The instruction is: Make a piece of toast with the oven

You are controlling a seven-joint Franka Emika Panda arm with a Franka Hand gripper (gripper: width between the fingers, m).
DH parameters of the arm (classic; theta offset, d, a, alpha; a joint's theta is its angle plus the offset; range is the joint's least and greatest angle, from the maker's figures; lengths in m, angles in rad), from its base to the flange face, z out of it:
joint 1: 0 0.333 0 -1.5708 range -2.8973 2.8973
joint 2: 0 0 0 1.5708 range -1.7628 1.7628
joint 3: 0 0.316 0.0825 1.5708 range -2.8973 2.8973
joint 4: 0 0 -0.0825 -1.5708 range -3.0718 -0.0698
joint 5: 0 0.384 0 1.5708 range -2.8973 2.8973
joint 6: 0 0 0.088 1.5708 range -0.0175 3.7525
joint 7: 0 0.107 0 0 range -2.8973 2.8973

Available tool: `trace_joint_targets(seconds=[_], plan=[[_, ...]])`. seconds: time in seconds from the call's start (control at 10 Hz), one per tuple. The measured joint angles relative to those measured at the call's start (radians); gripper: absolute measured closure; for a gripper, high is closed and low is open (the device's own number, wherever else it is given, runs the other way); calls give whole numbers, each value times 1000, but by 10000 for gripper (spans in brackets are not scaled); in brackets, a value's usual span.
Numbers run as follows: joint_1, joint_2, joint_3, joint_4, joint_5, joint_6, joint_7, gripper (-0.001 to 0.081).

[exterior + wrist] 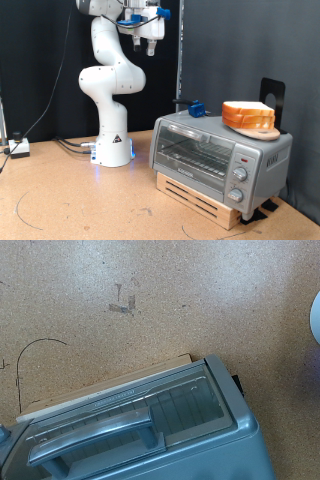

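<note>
The oven (215, 152) is a silver toaster oven with its glass door shut, standing on a wooden board at the exterior view's right. The stack of bread slices rests in a round tan wooden dish (252, 128) on the oven's roof. My gripper (150, 40) hangs high above the table, up and to the left of the oven, with nothing between its fingers. The wrist view looks down on the oven (190, 430) and its grey bar handle (95, 436); no fingers show there.
A small blue object (195, 108) lies on the oven's roof, left of the dish. A black stand (272, 95) rises behind the oven. My white arm base (112, 150) stands to the left, with cables (70, 145) on the brown table.
</note>
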Motion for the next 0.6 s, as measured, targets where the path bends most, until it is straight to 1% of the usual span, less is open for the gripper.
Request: trace_joint_targets(seconds=[0.2, 0.3, 0.4, 0.6], plan=[[0, 1, 0, 0, 0, 0, -2, 2], [3, 0, 0, 0, 0, 0, -48, 2], [18, -4, -2, 1, 0, 0, -155, 2], [58, -12, -19, 5, -7, -16, -383, 2]])
